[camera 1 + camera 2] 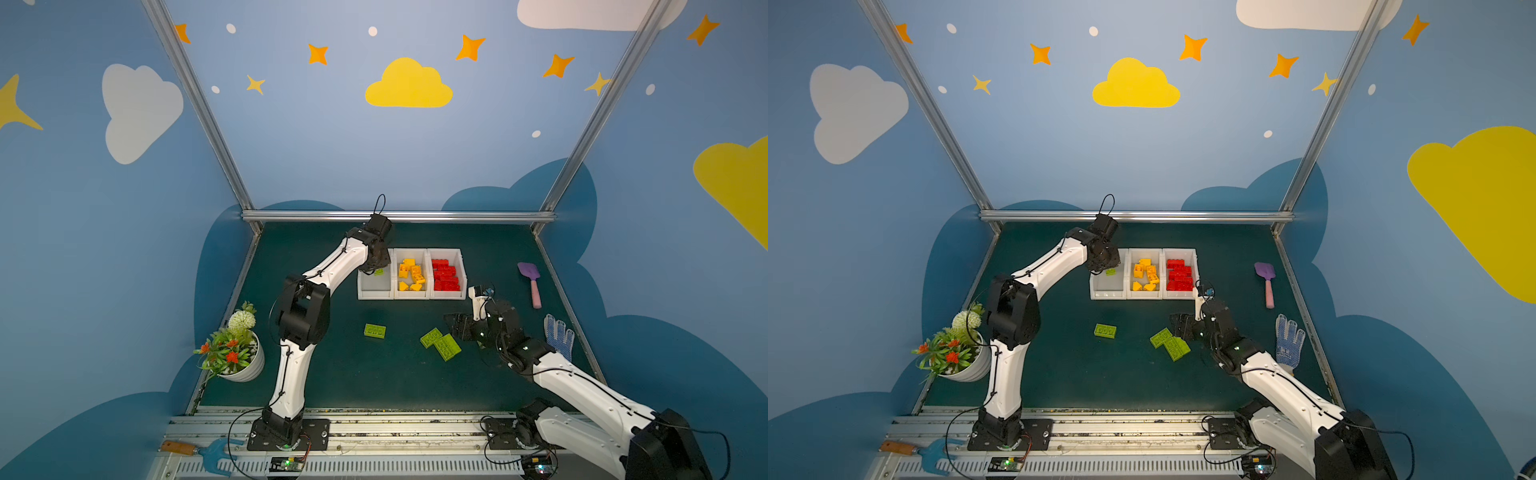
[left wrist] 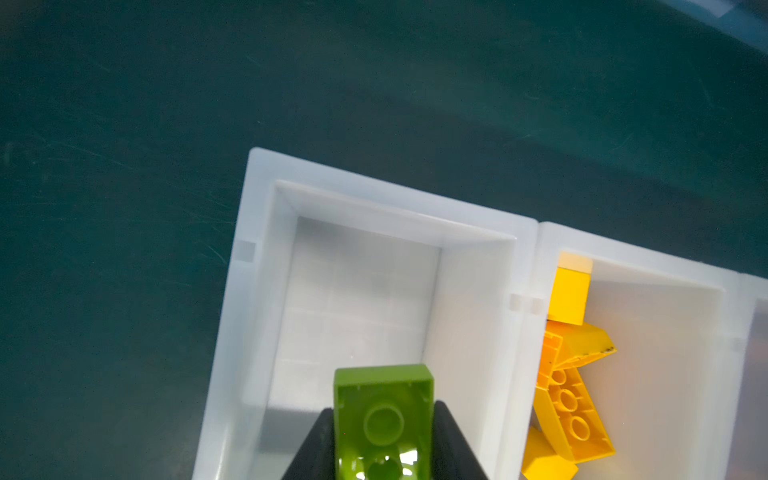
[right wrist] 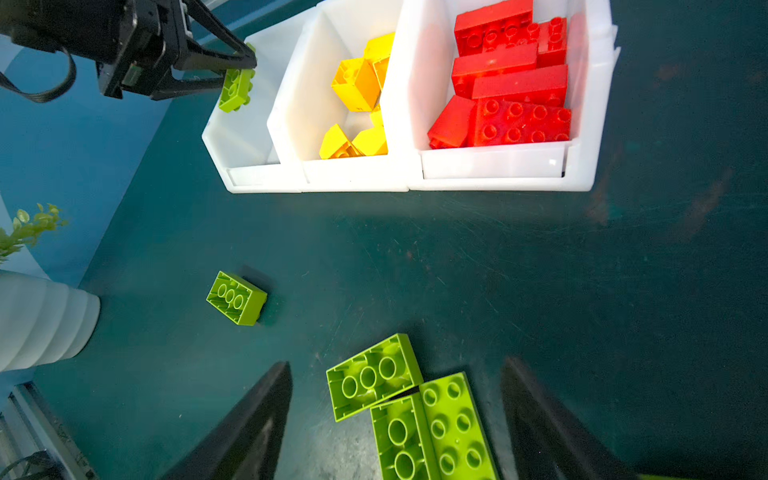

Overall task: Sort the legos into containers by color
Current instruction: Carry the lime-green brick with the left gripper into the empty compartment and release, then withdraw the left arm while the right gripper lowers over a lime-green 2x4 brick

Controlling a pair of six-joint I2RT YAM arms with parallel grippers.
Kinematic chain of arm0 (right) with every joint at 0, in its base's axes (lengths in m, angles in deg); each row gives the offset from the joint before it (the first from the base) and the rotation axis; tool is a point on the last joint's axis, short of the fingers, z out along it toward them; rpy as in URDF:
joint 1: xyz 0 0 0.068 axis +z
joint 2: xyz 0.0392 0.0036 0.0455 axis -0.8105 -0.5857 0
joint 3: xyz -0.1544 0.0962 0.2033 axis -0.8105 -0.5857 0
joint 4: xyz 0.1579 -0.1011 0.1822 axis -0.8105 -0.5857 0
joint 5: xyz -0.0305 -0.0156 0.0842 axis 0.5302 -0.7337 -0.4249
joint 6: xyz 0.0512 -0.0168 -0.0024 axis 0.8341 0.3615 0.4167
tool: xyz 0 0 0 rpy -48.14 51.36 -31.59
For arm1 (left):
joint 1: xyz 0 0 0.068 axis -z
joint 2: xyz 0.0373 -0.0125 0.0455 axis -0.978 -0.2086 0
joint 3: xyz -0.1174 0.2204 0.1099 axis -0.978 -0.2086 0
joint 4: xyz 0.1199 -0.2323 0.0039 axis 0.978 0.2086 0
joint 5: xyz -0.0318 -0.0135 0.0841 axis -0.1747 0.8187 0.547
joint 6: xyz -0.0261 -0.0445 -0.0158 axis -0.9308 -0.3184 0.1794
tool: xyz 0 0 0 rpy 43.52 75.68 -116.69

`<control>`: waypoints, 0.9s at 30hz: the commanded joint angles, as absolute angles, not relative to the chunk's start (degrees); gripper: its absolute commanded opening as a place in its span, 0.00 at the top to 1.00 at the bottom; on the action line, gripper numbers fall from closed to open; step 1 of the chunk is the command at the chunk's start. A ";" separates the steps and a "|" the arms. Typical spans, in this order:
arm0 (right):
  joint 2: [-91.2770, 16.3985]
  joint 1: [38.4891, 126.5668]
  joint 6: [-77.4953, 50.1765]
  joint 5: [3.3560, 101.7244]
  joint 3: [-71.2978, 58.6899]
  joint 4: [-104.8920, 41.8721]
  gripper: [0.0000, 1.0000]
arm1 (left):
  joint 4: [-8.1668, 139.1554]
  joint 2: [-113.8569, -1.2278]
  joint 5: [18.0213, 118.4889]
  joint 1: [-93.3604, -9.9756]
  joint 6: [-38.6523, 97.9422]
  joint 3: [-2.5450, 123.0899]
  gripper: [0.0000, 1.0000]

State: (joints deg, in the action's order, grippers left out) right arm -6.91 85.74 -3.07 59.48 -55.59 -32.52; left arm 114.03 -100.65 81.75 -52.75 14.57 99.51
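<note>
a small lime-green plastic brick (image 2: 383, 415) is clamped in the left tool (image 2: 384, 409) directly above the empty white plastic bin (image 2: 245, 291), the nine o'clock one.

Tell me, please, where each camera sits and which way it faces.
Top views: high at the front above the arm bases, looking down and back across the table; left arm and right arm show.
Left wrist: on the left arm, looking down into the left white bin; left gripper pinches a green brick.
Right wrist: on the right arm, low, facing the three white bins; open right gripper frames loose green bricks.
Shared: both wrist views show the pinched green brick and yellow bricks.
</note>
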 commanded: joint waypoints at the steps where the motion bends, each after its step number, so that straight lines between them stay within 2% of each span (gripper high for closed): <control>1: -7.53 85.88 -3.32 59.42 -55.74 -31.62 0.23 | 117.19 -102.16 81.22 -52.97 15.54 102.16 0.60; 10: -9.01 86.35 -3.93 58.96 -54.10 -33.45 0.23 | 117.53 -101.54 81.40 -53.26 14.77 102.61 0.42; 16: -10.32 88.26 -5.57 58.81 -50.42 -37.68 0.23 | 114.03 -92.38 80.51 -53.17 14.04 95.87 0.36; 27: -25.60 96.53 -13.65 55.37 -35.54 -47.99 0.21 | 100.02 -61.92 77.56 -51.77 8.94 62.96 0.25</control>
